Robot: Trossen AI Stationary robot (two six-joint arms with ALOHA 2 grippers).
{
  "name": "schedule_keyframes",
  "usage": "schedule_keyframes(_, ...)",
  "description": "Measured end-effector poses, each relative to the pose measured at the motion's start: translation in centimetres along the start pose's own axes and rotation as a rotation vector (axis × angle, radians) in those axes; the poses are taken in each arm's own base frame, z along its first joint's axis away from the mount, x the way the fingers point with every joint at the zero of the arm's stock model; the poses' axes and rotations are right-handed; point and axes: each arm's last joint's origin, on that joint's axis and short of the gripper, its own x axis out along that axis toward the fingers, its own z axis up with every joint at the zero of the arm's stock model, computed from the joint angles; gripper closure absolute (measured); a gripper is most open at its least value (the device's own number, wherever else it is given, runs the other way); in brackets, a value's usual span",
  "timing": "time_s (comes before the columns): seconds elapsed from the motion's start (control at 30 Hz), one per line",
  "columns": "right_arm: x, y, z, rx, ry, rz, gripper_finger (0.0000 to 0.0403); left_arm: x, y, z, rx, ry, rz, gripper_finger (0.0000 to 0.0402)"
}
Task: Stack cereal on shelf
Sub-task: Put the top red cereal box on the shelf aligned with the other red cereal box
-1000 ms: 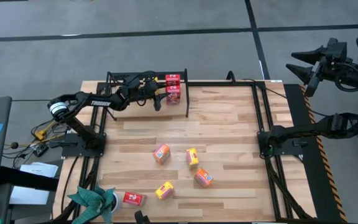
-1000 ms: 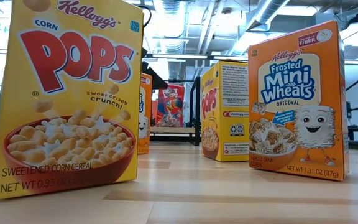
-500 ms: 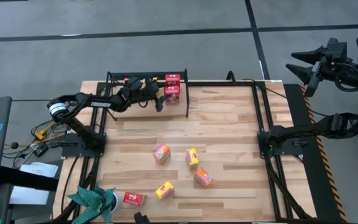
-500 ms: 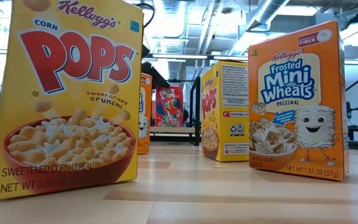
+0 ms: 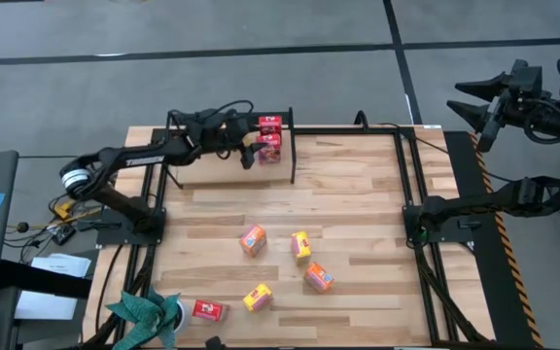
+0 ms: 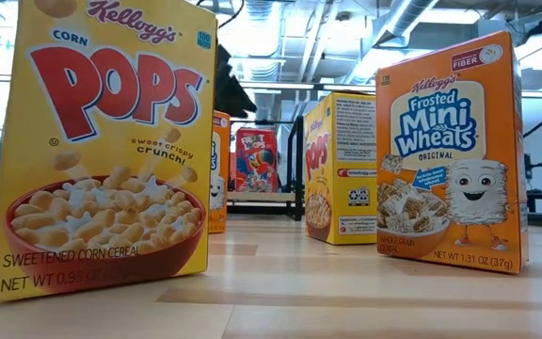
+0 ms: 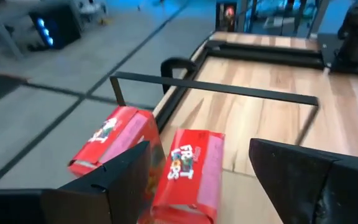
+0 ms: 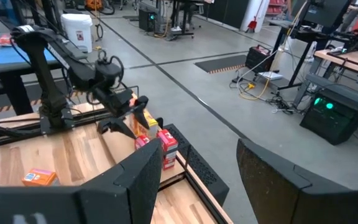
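**A:** Where is your left gripper (image 5: pixel 251 153)?

**B:** At the far left corner of the tabletop, over the low black metal-tube shelf with a pale wooden board (image 5: pixel 188 121). Your dark fingers (image 7: pixel 291 171) stand wide apart and grip nothing; the wrist view shows them on either side of a flat red cardboard cereal box (image 7: pixel 188 171), with a second red box (image 7: pixel 114 140) just beside it. Both lie on the shelf board, near its right end (image 5: pixel 270 136).

**A:** How much room do you have there?

**B:** Little. The thin black tube rail (image 7: pixel 213 88) closes the shelf's far side and right end. The rest of the light planked wooden tabletop (image 5: pixel 358 185) is wide open towards the right edge.

**A:** And the remaining boxes?

**B:** Five small printed cardboard boxes sit between the table's middle and the front edge, well apart from the shelf: an orange one (image 5: pixel 253 239), a yellow one (image 5: pixel 300 245), another orange (image 5: pixel 318 277), another yellow (image 5: pixel 257 297), and a red one (image 5: pixel 208 310) close to the front left corner, beside a crumpled green cloth (image 5: pixel 144 313).

**A:** Your right gripper (image 5: pixel 470 100)?

**B:** Raised beyond the far right corner, off the tabletop, its fingers (image 8: pixel 278 186) parted and bare.
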Motion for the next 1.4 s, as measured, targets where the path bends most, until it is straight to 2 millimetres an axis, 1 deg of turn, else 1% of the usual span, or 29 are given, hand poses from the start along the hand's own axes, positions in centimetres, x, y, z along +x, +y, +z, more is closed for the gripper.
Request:
schedule_keyframes(0.17, 0.0, 0.0, 0.0, 0.0, 0.0, 0.001, 0.0171, -2.7, -0.9, 3.3, 0.052, 0.121, 0.054, 0.0164)
schedule_keyframes(0.27, 0.0, 0.0, 0.0, 0.0, 0.001, 0.001, 0.0171, -4.3, -1.7, 4.5, 0.066, 0.182, 0.114, 0.0201)
schedule_keyframes(0.33, 0.0, 0.0, 0.0, -0.001, 0.004, 0.001, 0.0171, -5.0, -2.2, 4.5, 0.039, 0.208, 0.157, 0.024)
schedule_keyframes(0.4, 0.0, 0.0, 0.0, -0.001, 0.004, 0.001, 0.0171, -5.1, -2.5, 4.2, -0.003, 0.211, 0.169, 0.0288)
schedule_keyframes(0.5, 0.0, 0.0, 0.0, -0.001, 0.004, 0.001, 0.0171, -4.9, -3.2, 2.8, -0.045, 0.233, 0.164, 0.037)
schedule_keyframes(0.53, 0.0, 0.0, 0.0, -0.002, 0.003, 0.001, 0.0171, -4.8, -3.4, 2.3, -0.058, 0.222, 0.162, 0.0385)
schedule_keyframes(0.63, 0.0, 0.0, 0.0, -0.003, 0.003, 0.001, 0.0171, -4.4, -4.0, 0.8, -0.104, 0.157, 0.182, 0.039)
schedule_keyframes(0.77, 0.0, 0.0, 0.0, -0.003, 0.003, 0.001, 0.0171, -4.4, -4.1, -1.0, -0.137, 0.137, 0.285, 0.0399)
schedule_keyframes(0.93, 0.0, 0.0, 0.0, -0.003, 0.003, 0.001, 0.0171, -4.1, -4.2, -3.1, -0.191, 0.106, 0.295, 0.0401)
schedule_keyframes(1.07, 0.0, 0.0, 0.0, -0.003, 0.003, 0.001, 0.0171, -3.3, -4.2, -3.8, -0.205, 0.099, 0.324, 0.0401)
schedule_keyframes(1.17, 0.0, 0.0, 0.0, -0.003, 0.004, 0.001, 0.0171, -2.2, -4.3, -4.1, -0.21, 0.066, 0.317, 0.0401)
schedule_keyframes(1.27, 0.0, 0.0, 0.0, -0.003, 0.004, 0.0, 0.0171, -1.1, -4.4, -4.8, -0.219, 0.076, 0.313, 0.0401)
schedule_keyframes(1.4, 0.0, 0.0, -0.1, -0.003, 0.006, 0.001, 0.0171, -0.3, -4.5, -5.8, -0.248, 0.098, 0.316, 0.0401)
